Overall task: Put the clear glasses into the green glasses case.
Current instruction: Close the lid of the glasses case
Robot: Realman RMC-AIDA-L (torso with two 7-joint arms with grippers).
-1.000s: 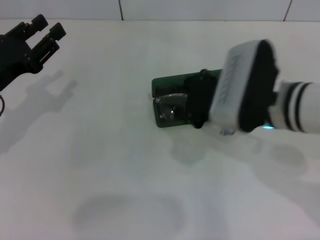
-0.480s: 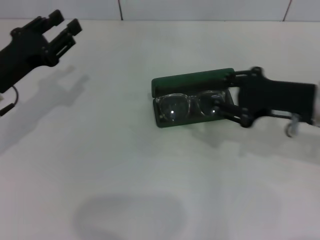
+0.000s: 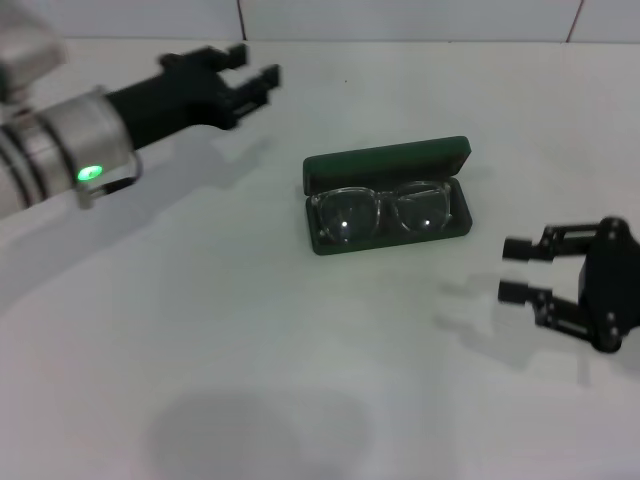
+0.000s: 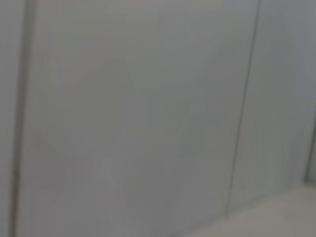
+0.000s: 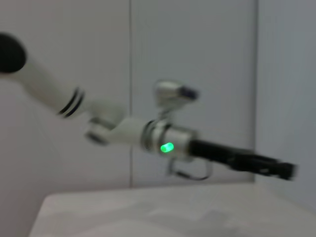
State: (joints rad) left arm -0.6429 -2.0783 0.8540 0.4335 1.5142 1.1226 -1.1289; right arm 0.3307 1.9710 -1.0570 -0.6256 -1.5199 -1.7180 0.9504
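Right now my right gripper (image 3: 512, 268) hangs well above the white table (image 3: 300, 380), off to the right of the green glasses case (image 3: 388, 196) and clear of it, its two fingers spread apart with nothing between them and pointing back toward the case. The case sits near the middle of the table with its lid raised at the far side, and the clear glasses (image 3: 382, 212) lie inside the lower half, lenses facing up, filling it from end to end. My left gripper (image 3: 255, 80) reaches in from the far left, out over the back of the table and well apart from the case; its fingers look parted and hold nothing. A green light glows on the grey wrist of my left arm (image 3: 90, 173), and the right wrist view shows that same arm (image 5: 168, 140) stretched out above the table edge. My left wrist view shows a pale panelled wall (image 4: 148, 118) and a corner of the table.
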